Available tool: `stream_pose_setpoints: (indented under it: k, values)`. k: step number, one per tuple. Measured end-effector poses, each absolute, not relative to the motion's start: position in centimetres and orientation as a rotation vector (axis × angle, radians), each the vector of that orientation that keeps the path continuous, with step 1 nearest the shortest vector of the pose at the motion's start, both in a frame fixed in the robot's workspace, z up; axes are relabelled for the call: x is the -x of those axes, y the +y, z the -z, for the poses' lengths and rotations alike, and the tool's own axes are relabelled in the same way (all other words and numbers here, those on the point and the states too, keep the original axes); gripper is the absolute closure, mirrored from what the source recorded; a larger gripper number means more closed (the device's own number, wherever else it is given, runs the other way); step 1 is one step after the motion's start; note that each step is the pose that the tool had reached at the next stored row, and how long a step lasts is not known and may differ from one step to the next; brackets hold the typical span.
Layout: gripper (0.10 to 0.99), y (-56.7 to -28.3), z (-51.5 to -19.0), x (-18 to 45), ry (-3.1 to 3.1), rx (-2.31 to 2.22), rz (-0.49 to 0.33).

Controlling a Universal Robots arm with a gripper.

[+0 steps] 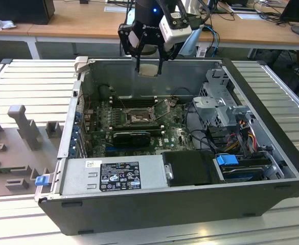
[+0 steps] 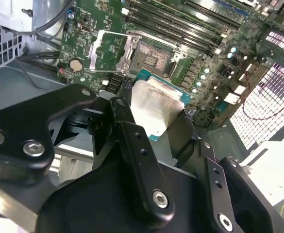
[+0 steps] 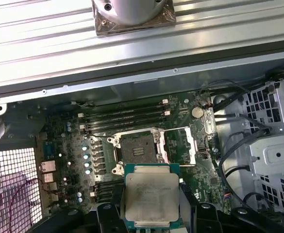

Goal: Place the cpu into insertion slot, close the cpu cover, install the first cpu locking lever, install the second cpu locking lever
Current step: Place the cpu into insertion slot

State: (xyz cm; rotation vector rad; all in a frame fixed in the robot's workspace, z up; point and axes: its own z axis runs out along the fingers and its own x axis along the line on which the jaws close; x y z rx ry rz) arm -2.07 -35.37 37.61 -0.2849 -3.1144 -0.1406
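Observation:
My gripper (image 1: pixel 148 67) hangs above the motherboard in the open computer case (image 1: pixel 154 209), shut on the cpu (image 1: pixel 148 70). In both wrist views the cpu (image 3: pixel 151 194) (image 2: pixel 154 104) sits flat between the black fingers (image 3: pixel 116 196), silver-grey top showing, with a green edge around it. The insertion slot (image 3: pixel 138 148) (image 2: pixel 151 58) (image 1: pixel 138 118) lies bare on the green motherboard (image 1: pixel 175 135), well below the cpu and apart from it. The cpu cover (image 3: pixel 192 148) (image 2: pixel 94 51) is swung open to one side of the slot.
Long black memory slots (image 3: pixel 127 119) run beside the socket. A grey drive cage (image 1: pixel 218 97) with cables stands on the exterior view's right. The power supply (image 1: pixel 113 176) fills the front of the case. A grey fixture tray (image 1: pixel 16 138) lies outside on the left.

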Motion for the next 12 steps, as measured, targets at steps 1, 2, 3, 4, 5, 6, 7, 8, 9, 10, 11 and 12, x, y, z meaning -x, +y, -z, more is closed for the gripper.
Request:
stream_pose_setpoints:
  k: [1,2,3,4,5,6,7,8,9,10,11,12]
  values:
    - [0.549,-35.36,-37.61,2.07,-3.114,0.296,0.141]
    - [0.549,-35.36,-37.60,2.07,-3.112,0.317,0.140]
    - [0.549,-35.36,-37.60,2.07,-3.111,0.328,0.140]
    - [0.549,-35.36,-37.60,2.07,-3.111,0.337,0.140]
    - [0.549,-35.36,-37.59,2.07,-3.110,0.347,0.140]
    - [0.549,-35.36,-37.59,2.07,-3.109,0.355,0.139]
    - [0.549,-35.36,-37.59,2.07,-3.109,0.363,0.139]
    - [0.549,-35.36,-37.59,2.07,-3.108,0.371,0.139]
    - [0.549,-35.36,-37.59,2.07,-3.107,0.383,0.139]
    - [0.549,-35.36,-37.59,2.07,-3.106,0.394,0.139]
    - [0.549,-35.36,-37.59,2.07,-3.105,0.402,0.139]
    - [0.549,-35.36,-37.59,2.07,-3.104,0.415,0.139]
